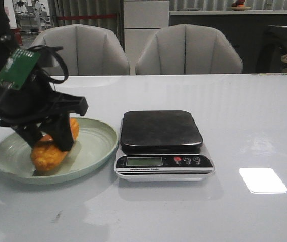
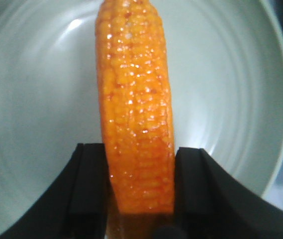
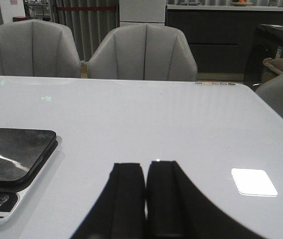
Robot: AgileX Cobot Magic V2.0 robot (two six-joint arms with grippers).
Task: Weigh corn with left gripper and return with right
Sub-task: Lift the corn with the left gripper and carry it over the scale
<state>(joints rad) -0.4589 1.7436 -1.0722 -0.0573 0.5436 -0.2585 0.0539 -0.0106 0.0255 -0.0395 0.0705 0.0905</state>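
- Corn (image 2: 136, 129) lies in the green plate (image 1: 95, 151) on the bench (image 1: 244, 131), clamped between the left gripper's (image 1: 45, 137) fingers (image 2: 89, 194).
- Right gripper (image 3: 145, 199) fingers partly open, holding nothing, beside the kitchen scale (image 1: 161, 136).

Corn (image 1: 49, 151) in plate (image 1: 95, 151), left of scale (image 1: 162, 143)

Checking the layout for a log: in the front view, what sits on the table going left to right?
Green plate with the corn in it, clasped by the left gripper → electronic scale → bare white table.
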